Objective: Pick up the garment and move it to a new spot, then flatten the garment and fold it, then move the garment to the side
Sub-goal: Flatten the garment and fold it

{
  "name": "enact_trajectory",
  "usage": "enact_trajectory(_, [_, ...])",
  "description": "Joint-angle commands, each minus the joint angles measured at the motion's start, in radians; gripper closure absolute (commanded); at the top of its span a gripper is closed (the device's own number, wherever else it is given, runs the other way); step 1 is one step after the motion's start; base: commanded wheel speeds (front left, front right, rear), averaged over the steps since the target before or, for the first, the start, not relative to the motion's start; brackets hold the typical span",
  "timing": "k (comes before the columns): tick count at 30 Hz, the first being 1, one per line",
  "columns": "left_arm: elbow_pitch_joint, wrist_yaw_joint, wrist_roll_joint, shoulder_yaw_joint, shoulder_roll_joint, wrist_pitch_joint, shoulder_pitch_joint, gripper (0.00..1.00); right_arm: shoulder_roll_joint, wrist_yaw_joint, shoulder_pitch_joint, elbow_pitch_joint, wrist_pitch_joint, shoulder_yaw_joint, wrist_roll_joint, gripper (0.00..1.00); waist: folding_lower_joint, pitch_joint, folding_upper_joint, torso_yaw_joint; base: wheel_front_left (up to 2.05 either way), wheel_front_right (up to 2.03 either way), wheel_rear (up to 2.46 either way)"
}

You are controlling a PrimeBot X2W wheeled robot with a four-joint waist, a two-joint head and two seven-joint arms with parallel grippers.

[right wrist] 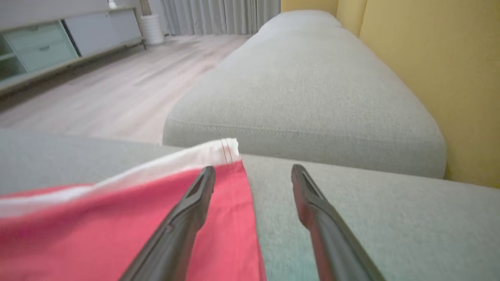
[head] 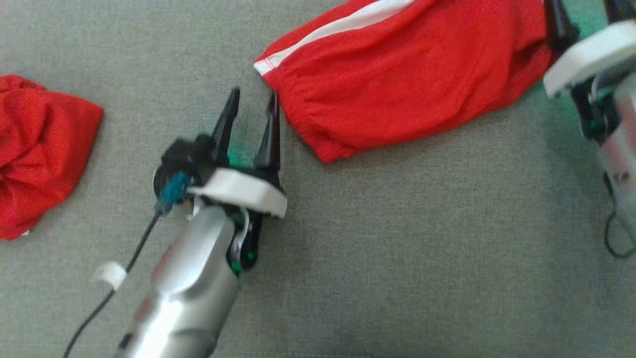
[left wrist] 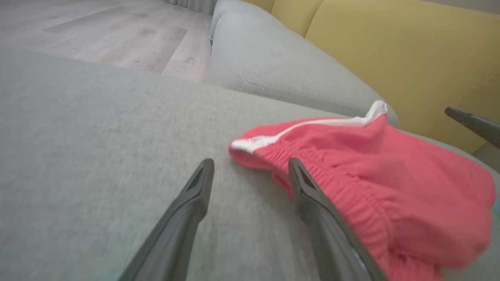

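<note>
Left gripper (head: 253,97) fingers apart and empty, just beside the elastic waistband of the red shorts (head: 407,74). Right gripper (right wrist: 253,169) fingers also apart, one over the shorts' white-striped corner. Two red pieces lie on the grey sofa (head: 397,248): the shorts, and the bunched red garment (head: 39,149) well apart at far left

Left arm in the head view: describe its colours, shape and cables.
Shiny silver forearm, white collar at the wrist, left gripper with two long, tapering black fingers. A thin black cable with a white tape band runs to a teal plug.
</note>
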Motion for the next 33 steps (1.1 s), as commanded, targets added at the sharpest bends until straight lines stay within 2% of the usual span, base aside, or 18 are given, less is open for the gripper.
enact_trajectory(1, [-0.036,0.006,0.011,0.042,0.017,-0.005,0.031,0.0,-0.019,-0.001,0.056,-0.001,-0.011,0.034,-0.013,0.0,0.0001,-0.014,0.0,0.003,0.0,0.0,0.0])
enact_trajectory(6, [-0.058,0.007,0.033,0.062,0.017,-0.005,0.104,0.0,-0.033,-0.001,0.131,0.061,0.038,0.095,-0.013,0.0,0.0001,-0.037,0.0,0.014,0.0,0.0,0.0])
enact_trajectory(14, [-0.074,0.005,0.059,0.116,0.017,-0.005,0.16,0.0,-0.007,-0.001,0.191,0.087,0.133,0.136,0.088,0.0,0.0001,-0.058,0.0,0.027,0.0,0.0,0.0])
enact_trajectory(15, [-0.076,0.003,0.066,0.121,0.017,-0.005,0.164,0.0,-0.007,-0.001,0.195,0.088,0.139,0.138,0.102,0.17,0.0001,-0.061,0.0,0.03,0.0,0.0,0.0])
enact_trajectory(16, [-0.078,0.002,0.074,0.127,0.017,-0.005,0.168,0.0,-0.007,-0.001,0.2,0.089,0.144,0.138,0.12,0.53,0.0001,-0.064,0.0,0.033,0.0,0.0,0.0])
enact_trajectory(18, [-0.082,0.0,0.085,0.136,0.017,-0.005,0.177,0.0,-0.007,-0.001,0.207,0.09,0.15,0.137,0.151,1.0,0.0001,-0.069,0.0,0.039,0.0,0.0,0.0])
enact_trajectory(20, [-0.083,-0.003,0.091,0.145,0.017,-0.005,0.186,0.0,-0.008,-0.001,0.214,0.092,0.153,0.137,0.179,1.0,0.0001,-0.075,0.0,0.045,0.0,0.0,0.0])
enact_trajectory(25, [-0.079,-0.008,0.114,0.166,0.017,-0.005,0.217,0.0,-0.014,-0.001,0.224,0.119,0.069,0.106,0.221,1.0,0.0001,-0.11,0.0,0.05,0.0,0.0,0.0])
enact_trajectory(33, [-0.074,-0.023,0.16,0.22,0.017,-0.005,0.336,0.0,0.015,-0.001,0.357,0.124,-0.006,0.046,0.322,1.0,0.0001,-0.258,0.0,0.029,0.0,0.0,0.0])
